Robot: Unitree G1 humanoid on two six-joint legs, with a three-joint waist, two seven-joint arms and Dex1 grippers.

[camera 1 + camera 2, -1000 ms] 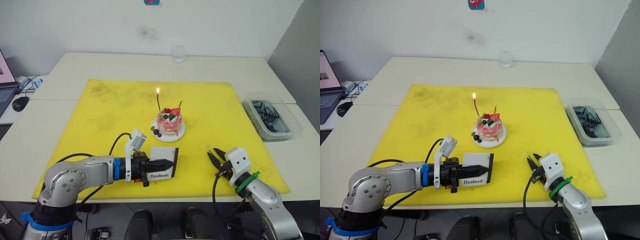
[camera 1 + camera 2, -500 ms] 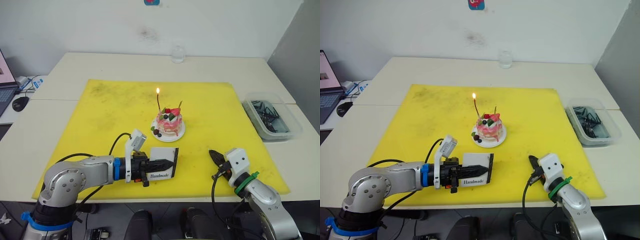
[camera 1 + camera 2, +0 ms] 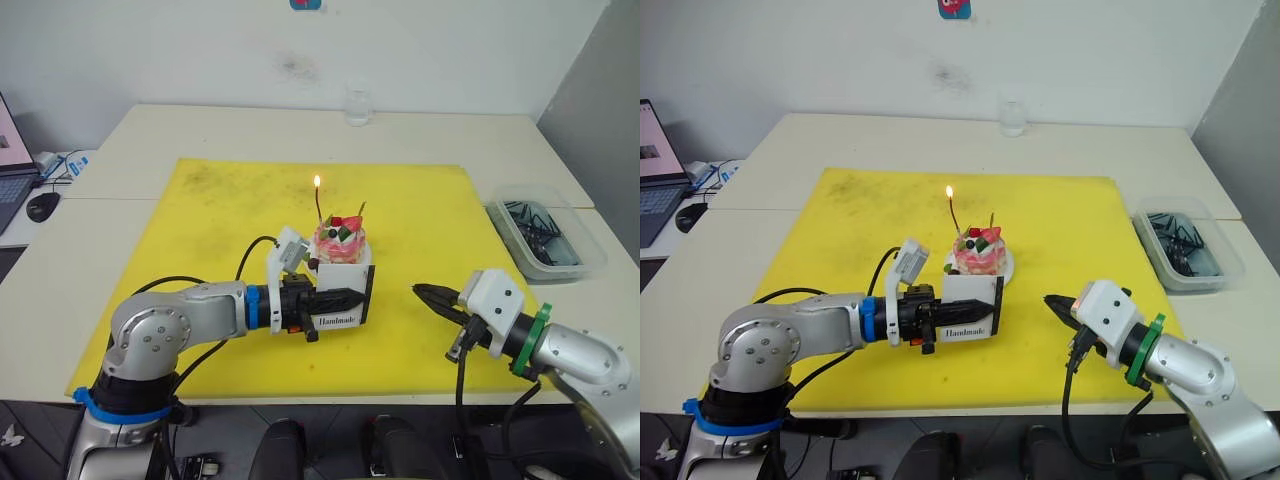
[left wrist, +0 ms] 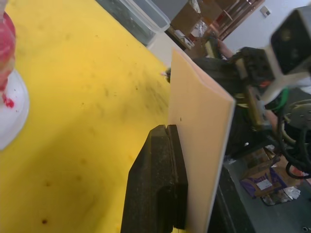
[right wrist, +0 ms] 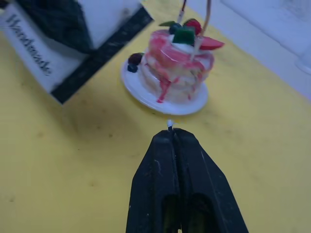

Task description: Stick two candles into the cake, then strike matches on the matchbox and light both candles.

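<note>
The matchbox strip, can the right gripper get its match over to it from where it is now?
Probably yes. The left gripper holds the matchbox up with its black strip facing the right gripper, and only bare yellow mat lies between them.

I count one cake [image 3: 340,243]; two candles [image 3: 320,205], one lit; one matchbox [image 3: 345,296]; one bin [image 3: 545,238]; one glass [image 3: 357,107].

matchbox [image 3: 340,296] lifted upright by cake [image 3: 340,243] | right gripper [image 3: 424,292] fingers closed, advanced toward matchbox
</note>
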